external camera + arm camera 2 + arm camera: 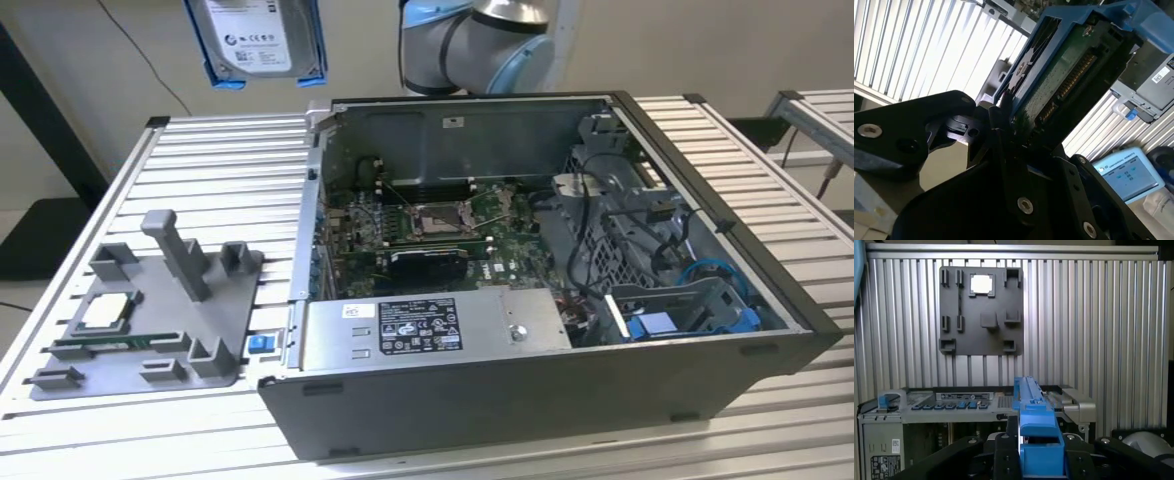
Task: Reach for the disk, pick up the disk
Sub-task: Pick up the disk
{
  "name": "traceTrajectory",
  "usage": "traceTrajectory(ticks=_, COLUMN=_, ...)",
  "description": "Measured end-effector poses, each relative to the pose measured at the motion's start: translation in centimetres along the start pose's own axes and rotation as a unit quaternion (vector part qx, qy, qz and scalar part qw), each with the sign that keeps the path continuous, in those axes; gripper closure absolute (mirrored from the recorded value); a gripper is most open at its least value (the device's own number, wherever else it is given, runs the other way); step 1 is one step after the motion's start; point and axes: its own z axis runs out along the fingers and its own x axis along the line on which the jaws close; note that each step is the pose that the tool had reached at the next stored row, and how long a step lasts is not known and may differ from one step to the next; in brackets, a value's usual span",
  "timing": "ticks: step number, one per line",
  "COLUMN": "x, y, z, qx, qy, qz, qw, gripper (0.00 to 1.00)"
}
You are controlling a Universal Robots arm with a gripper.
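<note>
Exterior view: the disk [256, 38] hangs in the air, its flat silver face and white label turned toward the camera and its bright blue plastic frame running down both long edges. The grip on it lies above the picture's edge. The arm's [467, 45] rounded silver and pale-blue joint sits just to the exterior view's right of the disk. Well below the disk, a ribbed metal table [200, 140] carries an open dark grey computer case [534, 400], showing a green board and tangled cables. Beside the case lies a flat grey plastic tray [160, 310] with upright posts, and a small square silver chip [107, 312] rests on it.

Second wrist view: the gripper [1006, 117], made of matte black angular links with bright screw heads, is clamped on one end of the disk [1064, 65]. The disk's underside faces the camera, a dark green circuit board with a row of gold contacts, edged by the blue frame. Beyond the gripper lie the table's [914, 45] bright slats and a pale-blue-rimmed tablet [1126, 175].

First wrist view: the gripper's [1038, 455] black fingers [1004, 457] press on either side of the disk [1035, 427], seen edge-on as a narrow blue rail pointing away from the camera. Far below the gripper, the table's [1104, 340] slats run in straight lines. The tray [981, 330] lies flat on them, a dark square with small blocky pockets, one of which holds the shiny chip [981, 284]. The computer case's [929, 410] rim is nearer the gripper than the tray is.
</note>
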Motion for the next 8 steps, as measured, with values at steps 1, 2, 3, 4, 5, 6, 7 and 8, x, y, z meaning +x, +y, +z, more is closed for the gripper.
traceTrajectory(ticks=1, x=-0.01, y=-0.31, z=0.0, qx=0.0, qy=0.0, qz=0.0, qw=1.0, gripper=1.0)
traceTrajectory(ticks=2, x=-0.02, y=-0.65, z=0.0, qx=0.0, qy=0.0, qz=0.0, qw=1.0, gripper=1.0)
traceTrajectory(ticks=3, x=-0.04, y=-1.04, z=-0.01, qx=0.0, qy=0.0, qz=0.0, qw=1.0, gripper=1.0)
traceTrajectory(ticks=4, x=-0.05, y=-1.47, z=-0.01, qx=0.0, qy=0.0, qz=0.0, qw=1.0, gripper=1.0)
traceTrajectory(ticks=5, x=-0.06, y=-1.89, z=-0.01, qx=0.0, qy=0.0, qz=0.0, qw=1.0, gripper=1.0)
traceTrajectory(ticks=6, x=-0.08, y=-2.35, z=-0.01, qx=0.0, qy=0.0, qz=0.0, qw=1.0, gripper=1.0)
traceTrajectory(ticks=7, x=-0.1, y=-2.79, z=-0.02, qx=0.0, qy=0.0, qz=0.0, qw=1.0, gripper=1.0)
traceTrajectory(ticks=8, x=-0.12, y=-3.25, z=-0.02, qx=0.0, qy=0.0, qz=0.0, qw=1.0, gripper=1.0)
